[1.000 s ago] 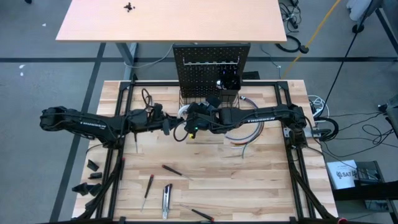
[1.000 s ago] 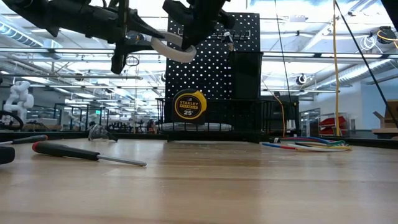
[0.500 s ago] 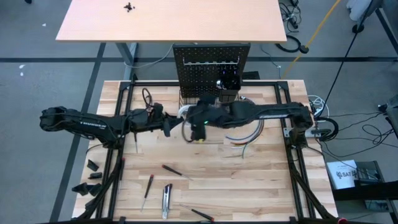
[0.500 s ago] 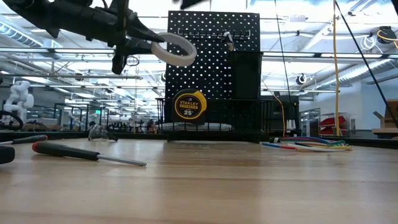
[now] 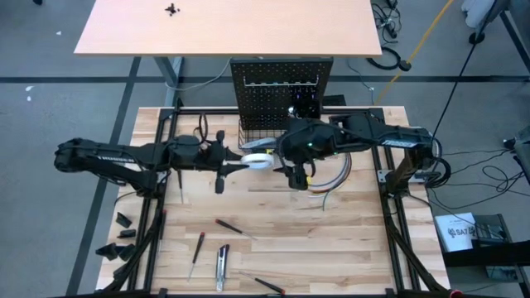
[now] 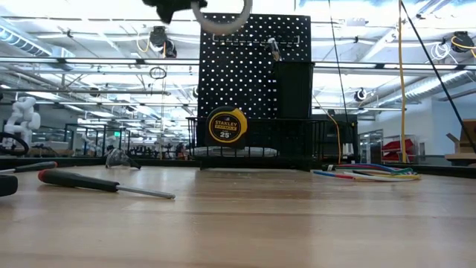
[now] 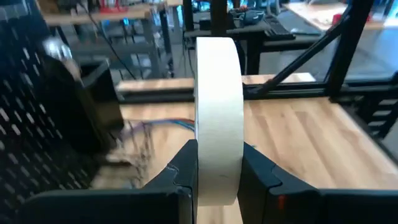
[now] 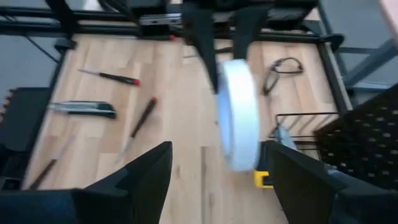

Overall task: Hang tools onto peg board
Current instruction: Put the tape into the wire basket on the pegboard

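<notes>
Since a second earlier the white tape roll (image 5: 260,161) had passed from the right end effector to the left alone; the roll had also climbed, in the low view, from beside the peg board (image 6: 256,82) to the level of its top edge, so I judged the handover done and the hanging still ahead. On the left, the left end effector (image 7: 217,180) stood nearly closed, its two fingers (image 7: 184,171) pinching the roll's band on edge, in front of the board's wire basket (image 5: 258,131); the roll touched no hook that I could see. On the right, the right end effector (image 8: 214,168) had drawn back from the roll toward the coloured wires (image 5: 330,175), its fingers spread wide and holding nothing; screwdrivers (image 5: 229,226) and a utility knife (image 5: 222,268) lay on the counter (image 5: 356,248), unhung.
</notes>
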{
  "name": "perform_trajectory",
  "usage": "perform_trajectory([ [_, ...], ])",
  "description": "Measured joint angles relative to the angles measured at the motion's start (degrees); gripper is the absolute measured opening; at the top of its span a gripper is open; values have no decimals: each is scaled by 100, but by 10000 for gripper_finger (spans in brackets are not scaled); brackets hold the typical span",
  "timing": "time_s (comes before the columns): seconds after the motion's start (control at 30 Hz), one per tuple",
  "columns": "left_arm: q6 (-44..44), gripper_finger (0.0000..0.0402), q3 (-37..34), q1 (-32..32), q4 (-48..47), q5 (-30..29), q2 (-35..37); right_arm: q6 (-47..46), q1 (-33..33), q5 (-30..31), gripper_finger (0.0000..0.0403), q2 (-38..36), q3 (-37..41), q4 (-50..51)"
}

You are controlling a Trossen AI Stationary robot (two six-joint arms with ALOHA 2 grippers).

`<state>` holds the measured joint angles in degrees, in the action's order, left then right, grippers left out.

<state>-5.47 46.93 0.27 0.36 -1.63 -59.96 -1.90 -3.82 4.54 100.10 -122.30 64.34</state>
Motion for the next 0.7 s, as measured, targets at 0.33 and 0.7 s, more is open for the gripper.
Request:
perform_trajectory([
  [0.33,-426,62,707,-47,4,-34,-651,375,-1,1129,247,217,13,-245],
  [0.7,-401,62,691,-152,-54,-41,-798,467,1,744,218,218,13,-96],
])
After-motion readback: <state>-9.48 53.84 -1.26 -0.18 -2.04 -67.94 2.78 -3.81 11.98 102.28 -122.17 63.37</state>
